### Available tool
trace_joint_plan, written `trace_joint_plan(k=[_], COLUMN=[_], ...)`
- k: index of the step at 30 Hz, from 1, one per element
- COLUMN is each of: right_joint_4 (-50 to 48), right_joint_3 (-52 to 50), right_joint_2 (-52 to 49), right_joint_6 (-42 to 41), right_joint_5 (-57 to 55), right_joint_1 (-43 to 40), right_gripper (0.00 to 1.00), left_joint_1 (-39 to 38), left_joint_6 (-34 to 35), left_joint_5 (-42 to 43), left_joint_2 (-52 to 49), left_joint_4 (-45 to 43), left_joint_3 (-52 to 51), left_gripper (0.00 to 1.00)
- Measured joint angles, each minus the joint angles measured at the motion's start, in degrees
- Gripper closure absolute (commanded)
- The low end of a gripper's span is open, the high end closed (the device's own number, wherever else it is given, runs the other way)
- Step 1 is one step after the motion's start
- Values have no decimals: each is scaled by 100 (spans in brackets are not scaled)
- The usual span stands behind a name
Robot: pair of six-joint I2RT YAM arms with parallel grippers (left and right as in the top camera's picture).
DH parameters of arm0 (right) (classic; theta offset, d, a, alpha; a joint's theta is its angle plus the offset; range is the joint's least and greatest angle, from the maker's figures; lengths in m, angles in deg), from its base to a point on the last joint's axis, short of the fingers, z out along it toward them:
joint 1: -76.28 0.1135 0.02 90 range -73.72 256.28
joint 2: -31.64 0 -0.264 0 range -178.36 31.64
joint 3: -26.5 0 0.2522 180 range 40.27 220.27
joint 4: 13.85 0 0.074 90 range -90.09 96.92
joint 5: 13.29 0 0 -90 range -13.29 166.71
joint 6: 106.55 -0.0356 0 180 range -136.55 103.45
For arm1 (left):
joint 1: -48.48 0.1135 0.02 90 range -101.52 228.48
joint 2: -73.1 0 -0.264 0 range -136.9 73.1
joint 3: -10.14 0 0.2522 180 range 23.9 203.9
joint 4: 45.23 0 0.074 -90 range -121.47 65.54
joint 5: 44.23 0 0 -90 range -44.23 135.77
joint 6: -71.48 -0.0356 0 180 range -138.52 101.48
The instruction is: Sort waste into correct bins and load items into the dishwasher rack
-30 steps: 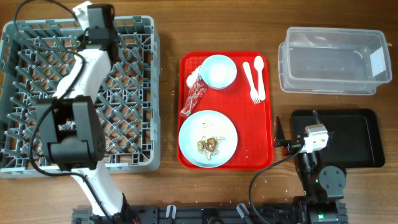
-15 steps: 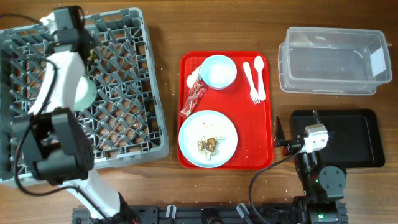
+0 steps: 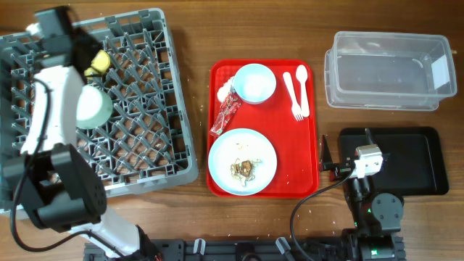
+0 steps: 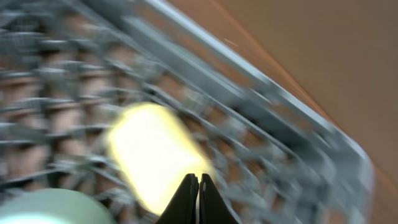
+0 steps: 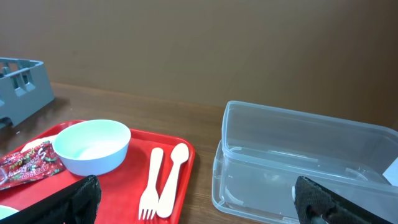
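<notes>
The grey dishwasher rack (image 3: 156, 109) lies skewed at the left. A yellow cup (image 3: 96, 62) and a mint-green bowl (image 3: 93, 107) sit inside it. My left gripper (image 3: 81, 52) is over the rack's far left. In the blurred left wrist view its fingers (image 4: 199, 190) are shut and empty, just before the cup (image 4: 155, 152). On the red tray (image 3: 313, 145) are a light blue bowl (image 3: 255, 83), fork (image 3: 293, 90), spoon (image 3: 302, 81), red wrapper (image 3: 226, 114), white napkin (image 3: 223, 91) and a pale plate (image 3: 261, 148) with food scraps (image 3: 243, 168). My right gripper (image 5: 199, 208) is open and empty.
The clear tub (image 3: 388, 69) stands at the back right, and it also shows in the right wrist view (image 5: 305, 162). The black tray (image 3: 413, 163) lies in front of it, beside the right arm (image 3: 366, 163). Crumbs dot the wooden table near the red tray.
My left arm has swung left across the rack's far side. The rack has turned and slid. The yellow cup and the mint-green bowl have come into view. The right arm is still.
</notes>
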Motion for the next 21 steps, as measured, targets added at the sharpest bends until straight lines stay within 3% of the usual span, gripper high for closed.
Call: trace_joint_plan(k=[5, 21], right_joint_4=[0, 0], right_joint_3=[0, 0], right_joint_2=[0, 0], right_joint_6=[0, 0], right_joint_5=[0, 0], right_joint_1=[0, 0], right_gripper=[0, 0], left_joint_1=[-507, 382], left_joint_6=[-387, -457], left_joint_5=[55, -302], left_joint_2=[-96, -599], left_joint_4=[-2, 2], left_joint_3=[0, 0], left_gripper=[96, 96])
